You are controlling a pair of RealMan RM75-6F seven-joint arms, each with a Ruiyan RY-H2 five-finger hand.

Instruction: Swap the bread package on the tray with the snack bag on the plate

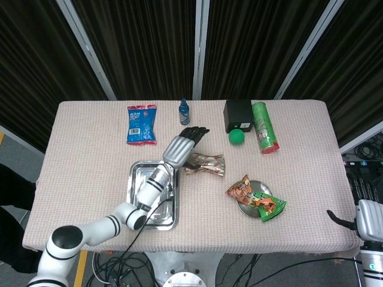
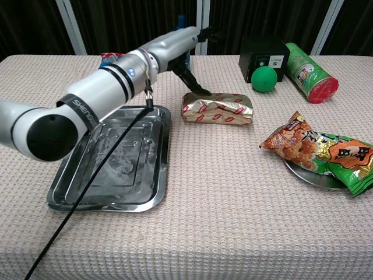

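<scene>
The bread package [image 2: 217, 108] lies flat on the table [image 1: 90, 149], just to the right of the tray [image 2: 70, 198] and not on it. We see its shiny gold wrap with red marks.

The table is the biggest thing we see. It has a light cloth with small bumps and fills most of the chest view.

Next is our left arm [image 2: 105, 87]. It reaches from the left over the tray and out toward the bread package. The left robot hand [image 1: 187, 139] is at the end of it. Its fingers are spread apart and hold nothing. In the chest view one dark fingertip comes down right by the back edge of the bread package, but we cannot tell if it touches.

The tray is silver and sits near the front left of the table.

The green can [image 2: 309, 73] lies on its side at the back right. Beside it is a black box [image 2: 262, 57] with a green ball [image 2: 264, 78] in front.

The snack bag [image 2: 294, 142] is orange and green and rests on the plate [image 2: 315, 178] at the right.

A blue bag [image 1: 141, 124] lies at the back left, and a small blue bottle [image 1: 184, 112] stands near it.

The right robot hand [image 1: 359, 218] is off the right end of the table, and its fingers are open.
</scene>
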